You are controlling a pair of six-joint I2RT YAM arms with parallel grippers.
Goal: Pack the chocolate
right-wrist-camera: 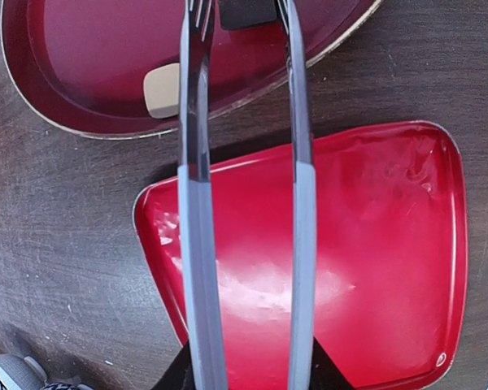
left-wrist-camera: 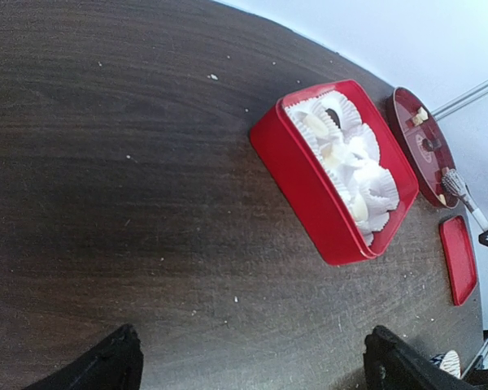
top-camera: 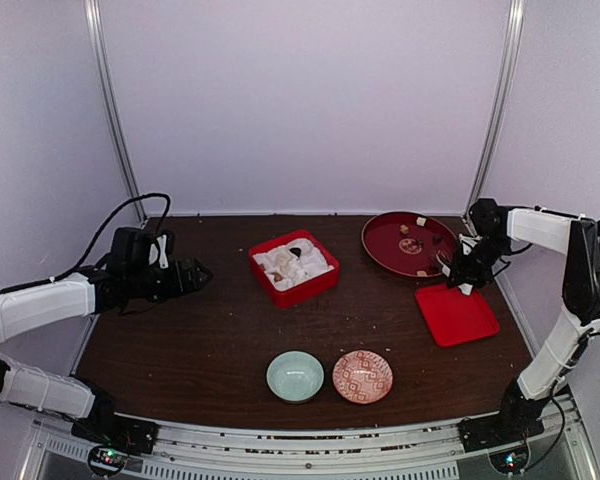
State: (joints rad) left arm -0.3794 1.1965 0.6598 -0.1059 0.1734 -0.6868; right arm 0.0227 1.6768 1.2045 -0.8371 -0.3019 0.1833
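Small chocolate pieces (top-camera: 405,229) lie on the round red plate (top-camera: 385,250) at the back right. My right gripper (top-camera: 467,272) is shut on the slim silver tongs (right-wrist-camera: 197,203), over the flat red lid (right-wrist-camera: 374,268). The tong tips reach over the plate (right-wrist-camera: 73,65) and flank a dark piece (right-wrist-camera: 248,12); a tan piece (right-wrist-camera: 161,89) lies to their left. The red box (top-camera: 322,283) holds white paper cups (left-wrist-camera: 366,162), some with pieces, such as a whitish one (left-wrist-camera: 315,126) and a dark one (left-wrist-camera: 334,119). My left gripper (top-camera: 202,272) is open and empty left of the box (left-wrist-camera: 309,191).
A pale green bowl (top-camera: 295,376) and a red patterned dish (top-camera: 362,376) stand near the front middle. The flat red lid (top-camera: 456,314) lies at the right, below the plate. Frame posts rise at the back corners.
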